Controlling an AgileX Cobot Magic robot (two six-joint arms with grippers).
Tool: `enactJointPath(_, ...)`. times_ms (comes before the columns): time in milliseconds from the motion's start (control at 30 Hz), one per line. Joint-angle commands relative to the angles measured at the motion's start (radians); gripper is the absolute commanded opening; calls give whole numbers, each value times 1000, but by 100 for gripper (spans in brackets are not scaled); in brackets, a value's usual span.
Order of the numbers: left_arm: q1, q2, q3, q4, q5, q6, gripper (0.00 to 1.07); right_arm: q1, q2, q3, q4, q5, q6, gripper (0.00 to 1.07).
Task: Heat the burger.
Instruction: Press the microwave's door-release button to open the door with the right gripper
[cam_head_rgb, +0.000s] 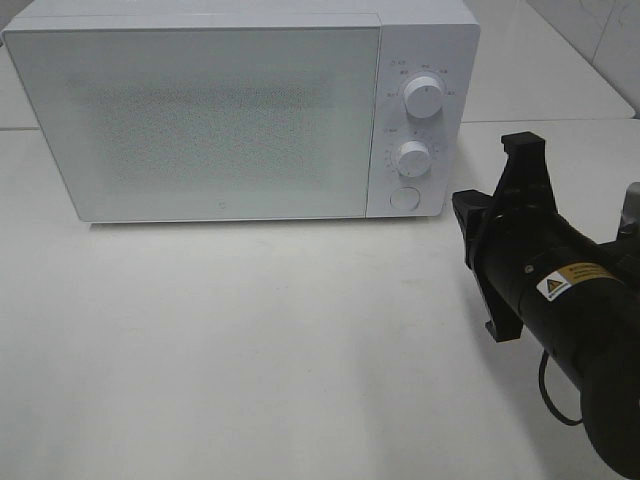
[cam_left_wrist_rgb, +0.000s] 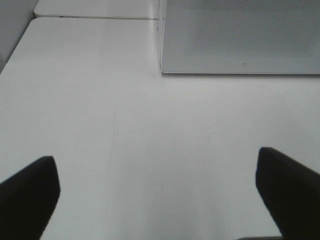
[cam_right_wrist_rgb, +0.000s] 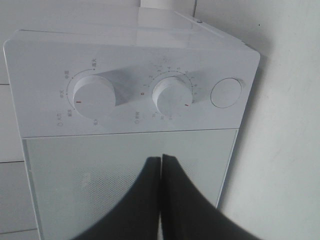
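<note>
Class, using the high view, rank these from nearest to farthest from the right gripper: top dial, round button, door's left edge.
1. Round button: lowest on the panel, just left of the right gripper.
2. Top dial: higher up the same panel.
3. Door's left edge: far across, on the left.

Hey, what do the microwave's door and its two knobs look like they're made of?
Microwave door: probably glass, a glossy pale white with a fine dotted mesh pattern showing behind it. Upper knob and lower knob: likely matte white plastic, with smooth moulded rims and a thin indicator line on each.
</note>
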Motion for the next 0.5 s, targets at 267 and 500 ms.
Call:
enactJointPath(267,-1,-7,3,-1,-13,0,100,0,58,-42,15,87,78,0)
enactJointPath(500,-1,-7,3,-1,-13,0,100,-7,136,-82,18,90,109,0)
